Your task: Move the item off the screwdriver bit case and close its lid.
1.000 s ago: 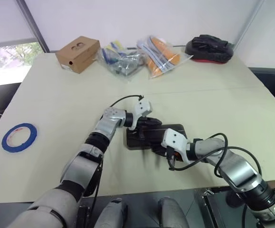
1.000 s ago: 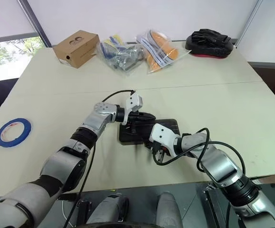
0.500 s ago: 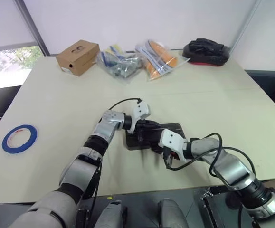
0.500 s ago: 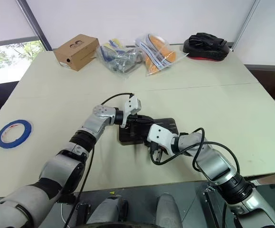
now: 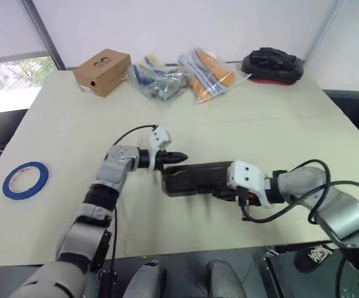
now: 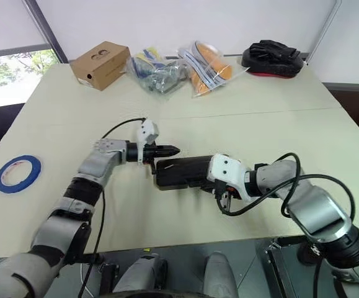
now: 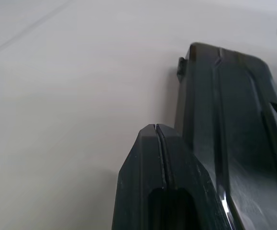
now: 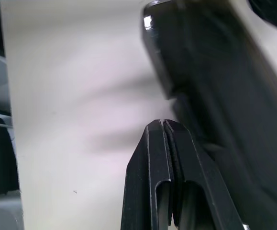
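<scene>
My left claw (image 5: 178, 156) has drawn back from over the screwdriver bit case (image 5: 198, 178) to its left end, pressed shut and empty. My right claw (image 8: 163, 129), also shut and empty, sits at the other end. The case lies mid-surface (image 5: 74, 136), lid (image 7: 234, 110) apparently down, nothing on it; closing looks finished.

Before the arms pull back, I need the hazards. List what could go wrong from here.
The case lies closed, with both shut grippers beside its ends.

1. The right gripper is raised close by the case's near right end; pulling away carelessly could drag or turn the case.

2. The left gripper points at the case's left end; a push forward might slide it.

3. Whether the lid's latch caught cannot be seen, so the lid may spring open.
</scene>
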